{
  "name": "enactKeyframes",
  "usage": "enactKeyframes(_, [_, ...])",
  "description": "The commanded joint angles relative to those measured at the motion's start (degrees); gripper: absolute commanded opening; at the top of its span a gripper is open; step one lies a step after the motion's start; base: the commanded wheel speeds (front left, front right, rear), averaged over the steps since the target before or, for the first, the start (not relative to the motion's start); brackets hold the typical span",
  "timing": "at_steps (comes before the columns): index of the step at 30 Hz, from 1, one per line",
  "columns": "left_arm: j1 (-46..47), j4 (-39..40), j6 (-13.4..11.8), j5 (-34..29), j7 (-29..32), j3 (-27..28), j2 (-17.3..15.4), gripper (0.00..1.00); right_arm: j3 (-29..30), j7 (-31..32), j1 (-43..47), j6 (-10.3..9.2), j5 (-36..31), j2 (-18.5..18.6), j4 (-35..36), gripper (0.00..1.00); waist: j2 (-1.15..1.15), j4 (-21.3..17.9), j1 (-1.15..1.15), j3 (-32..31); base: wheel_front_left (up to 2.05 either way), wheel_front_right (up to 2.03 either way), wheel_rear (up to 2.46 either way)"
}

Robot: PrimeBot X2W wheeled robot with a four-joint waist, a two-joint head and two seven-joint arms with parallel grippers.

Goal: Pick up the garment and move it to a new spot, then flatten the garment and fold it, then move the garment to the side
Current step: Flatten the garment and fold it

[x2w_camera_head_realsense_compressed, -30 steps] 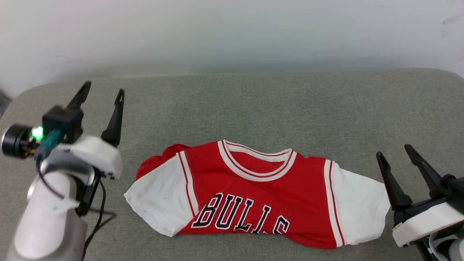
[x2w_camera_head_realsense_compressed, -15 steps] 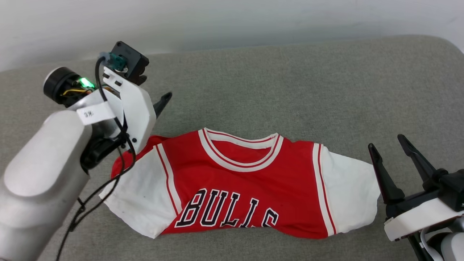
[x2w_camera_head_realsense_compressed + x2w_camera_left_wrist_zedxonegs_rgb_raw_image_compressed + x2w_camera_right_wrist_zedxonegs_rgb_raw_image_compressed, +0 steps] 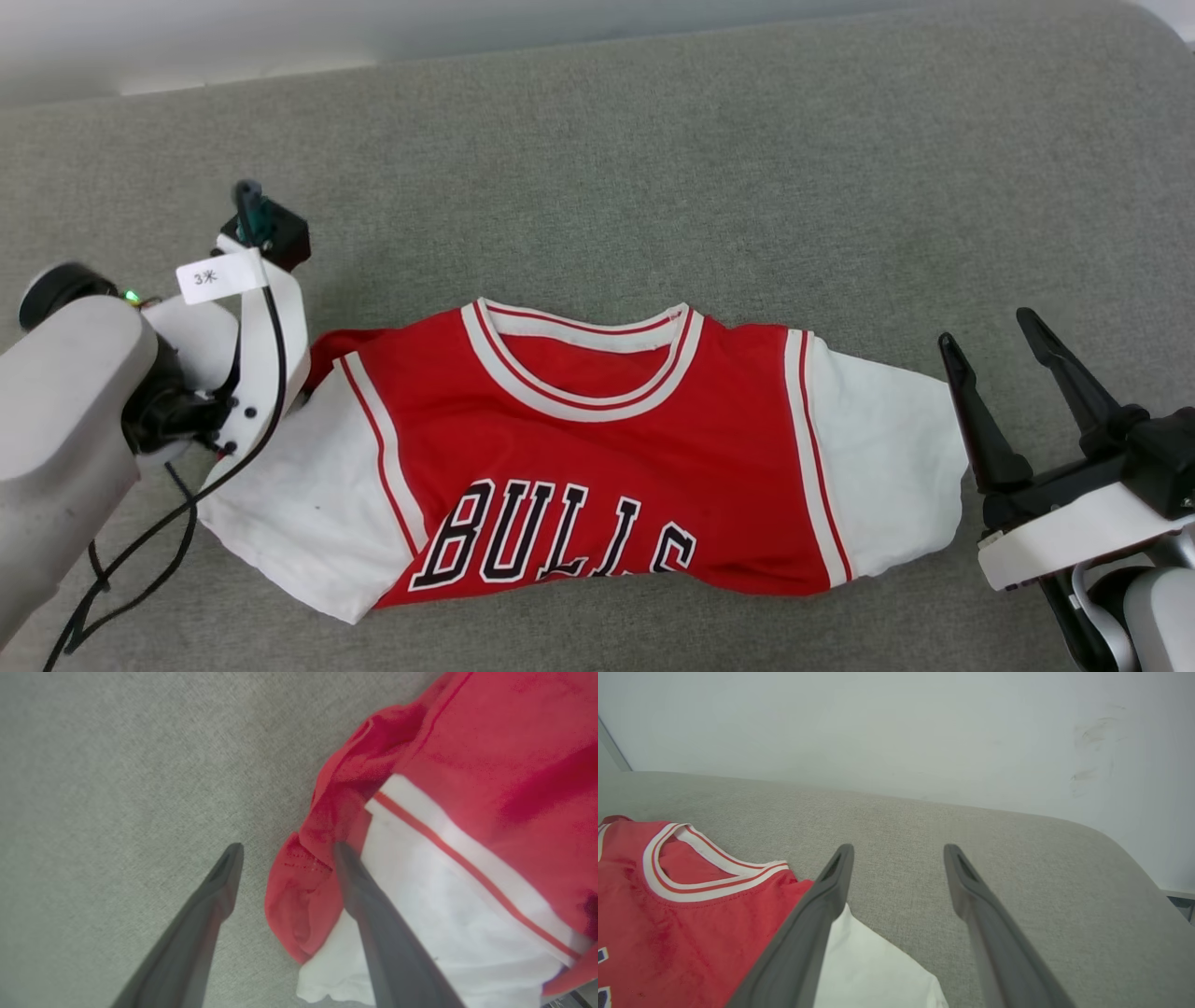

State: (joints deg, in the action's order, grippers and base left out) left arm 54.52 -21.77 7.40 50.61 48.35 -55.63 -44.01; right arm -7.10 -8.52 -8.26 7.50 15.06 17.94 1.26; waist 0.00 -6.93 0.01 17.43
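Now left gripper (image 3: 286, 845) spread, straddling garment (image 3: 597, 448) shoulder fold, maybe touching; right gripper (image 3: 985, 329) spread, empty.

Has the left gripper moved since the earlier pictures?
Yes. The left gripper moved down, toward the garment: it stood apart before, now straddles its red edge.

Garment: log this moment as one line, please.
garment: lying on grey cushion, unheld | left gripper: open, over its bunched red edge | right gripper: open, beside white sleeve
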Motion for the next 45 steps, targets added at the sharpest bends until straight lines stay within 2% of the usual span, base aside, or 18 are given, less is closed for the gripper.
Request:
enactKeyframes(1, [-0.5, -0.8, 0.0, 2.0, 0.9, -0.9, -0.3, 1.0, -0.1, -0.3, -0.7, -0.02, -0.1, -0.4, -0.2, 1.0, 0.0, -0.4, -0.01, 0.8, 0.0, 0.0, 0.0])
enactKeyframes(5, [-1.7, -2.1, 0.0, 4.3, 2.0, -4.4, -1.3, 1.0, -0.1, -0.7, -1.4, -0.02, -0.3, -0.4, -0.4, 1.0, 0.0, -0.6, -0.01, 1.8, 0.0, 0.0, 0.0])
enactKeyframes(10, [-4.3, -3.2, 0.1, 7.9, 2.0, -7.5, -0.7, 1.0, -0.2, -1.0, -2.0, -0.02, -0.4, -0.4, -0.7, 1.0, 0.0, -0.5, -0.01, 2.7, 0.0, 0.0, 0.0])
enactKeyframes(11, [-4.4, -3.0, 0.1, 8.5, 1.9, -8.0, -0.5, 0.09, -0.4, -1.1, -2.1, -0.02, -0.4, -0.4, -0.7, 1.0, 0.0, -0.5, -0.01, 2.7, 0.0, 0.0, 0.0])
enactKeyframes(12, [-4.4, -2.8, 0.1, 8.8, 1.9, -8.7, -0.5, 0.0, -0.5, -1.1, -2.1, -0.02, -0.4, -0.4, -0.8, 1.0, 0.0, -0.3, -0.01, 2.6, 0.0, 0.0, 0.0])
enactKeyframes(20, [0.2, -0.6, 0.0, 9.0, -4.7, -8.9, -1.6, 0.0, -0.1, -1.6, -1.1, -0.02, -0.3, -0.1, -1.7, 1.0, 0.0, 1.7, -0.01, -0.7, 0.0, 0.0, 0.0])
enactKeyframes(24, [1.8, 2.2, 0.0, 8.1, -10.7, -8.7, -2.2, 0.0, 0.2, -1.7, 0.0, -0.02, 0.1, -0.1, -2.0, 1.0, 0.0, 3.3, -0.01, -3.8, 0.0, 0.0, 0.0])
enactKeyframes(33, [4.8, 10.3, 0.0, 5.2, -19.4, -8.4, -5.7, 0.0, 1.8, -1.3, 2.7, -0.02, 0.5, -0.6, -1.2, 1.0, 0.0, 6.9, -0.01, -8.6, 0.0, 0.0, 0.0])
enactKeyframes(39, [5.9, 13.1, -0.6, 3.4, -21.5, -7.7, -5.8, 0.0, 1.9, -1.5, 2.9, -0.02, 0.5, -1.1, -0.6, 1.0, 0.0, 6.9, -0.01, -9.1, 0.0, 0.0, 0.0])
enactKeyframes(45, [6.9, 12.7, -1.1, 2.0, -22.8, -7.9, -4.2, 0.0, 0.8, -2.0, 0.8, -0.02, 0.6, -1.5, -0.2, 1.0, 0.0, 4.4, -0.01, -7.1, 0.0, 0.0, 0.0])
